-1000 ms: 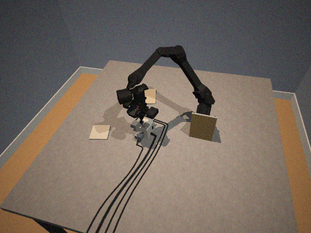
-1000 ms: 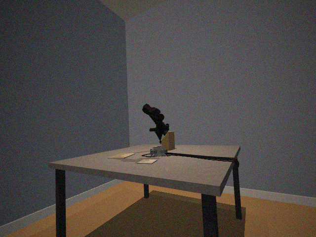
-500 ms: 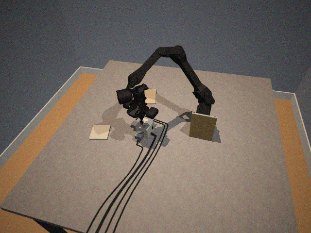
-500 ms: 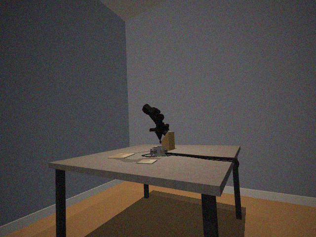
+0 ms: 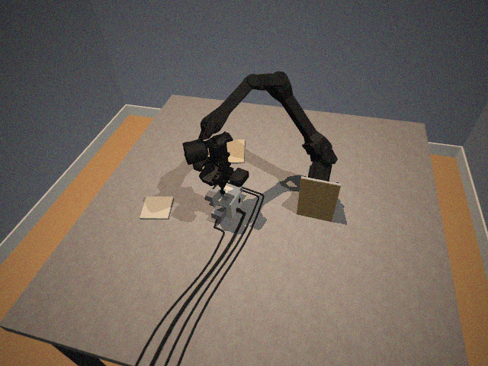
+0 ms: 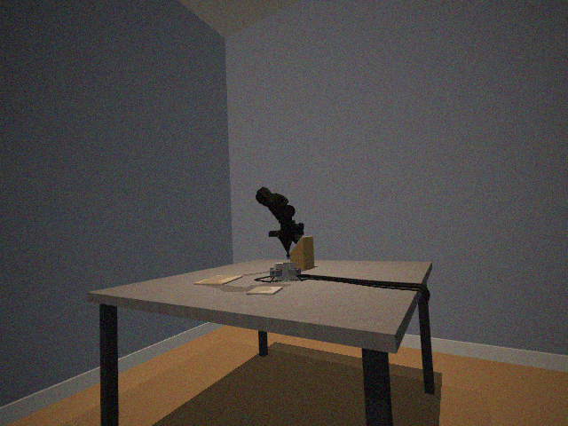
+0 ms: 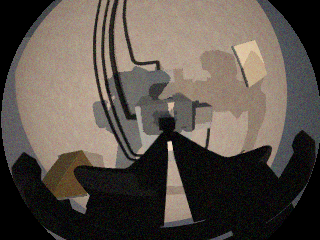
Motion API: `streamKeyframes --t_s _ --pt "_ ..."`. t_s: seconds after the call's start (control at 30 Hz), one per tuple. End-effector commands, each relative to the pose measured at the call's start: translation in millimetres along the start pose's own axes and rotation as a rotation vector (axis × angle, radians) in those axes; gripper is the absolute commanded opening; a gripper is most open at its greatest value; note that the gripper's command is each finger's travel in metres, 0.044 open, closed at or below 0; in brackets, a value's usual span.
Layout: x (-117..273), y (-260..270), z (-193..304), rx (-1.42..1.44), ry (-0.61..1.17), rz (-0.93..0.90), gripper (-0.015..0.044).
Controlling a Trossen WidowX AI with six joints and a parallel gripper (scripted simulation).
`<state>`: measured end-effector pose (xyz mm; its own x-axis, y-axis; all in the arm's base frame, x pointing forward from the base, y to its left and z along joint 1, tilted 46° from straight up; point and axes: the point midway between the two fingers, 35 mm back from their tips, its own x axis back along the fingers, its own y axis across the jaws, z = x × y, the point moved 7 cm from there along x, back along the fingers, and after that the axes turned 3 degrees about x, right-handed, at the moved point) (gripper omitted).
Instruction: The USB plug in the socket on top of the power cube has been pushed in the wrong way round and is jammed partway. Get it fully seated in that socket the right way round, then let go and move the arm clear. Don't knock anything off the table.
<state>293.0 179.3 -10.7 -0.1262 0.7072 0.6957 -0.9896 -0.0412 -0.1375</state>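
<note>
The pale grey power cube (image 5: pixel 233 209) (image 6: pixel 285 272) (image 7: pixel 149 111) stands on the table with several plugs and cables at its sides. My gripper (image 5: pixel 223 189) (image 6: pixel 287 251) (image 7: pixel 168 136) points down over the cube and is shut on the small dark USB plug (image 5: pixel 223 192) (image 6: pixel 287 256) (image 7: pixel 167 124). In the exterior view a narrow gap shows between the plug and the cube's top. The top socket is hidden behind the plug and fingertips in the wrist view. Which way round the plug is cannot be told.
Black cables (image 5: pixel 204 271) (image 6: pixel 362 281) (image 7: pixel 112 50) run from the cube over the table's edge. A tan block (image 5: pixel 317 198) (image 6: pixel 308 253) (image 7: pixel 67 172) stands near the arm's base. A flat cream tile (image 5: pixel 156 207) (image 6: pixel 264 290) (image 7: pixel 251 63) lies beside the cube, another tile (image 5: pixel 238 151) (image 6: pixel 219 280) behind the gripper.
</note>
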Motion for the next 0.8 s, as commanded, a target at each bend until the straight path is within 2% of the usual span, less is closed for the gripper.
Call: streamKeyframes --t_s 0.0,0.77 --pt "-1.1 0.0 0.3 0.005 0.006 0.003 0.0000" --pt "-3.8 0.0 1.2 0.016 0.015 0.002 0.0000"
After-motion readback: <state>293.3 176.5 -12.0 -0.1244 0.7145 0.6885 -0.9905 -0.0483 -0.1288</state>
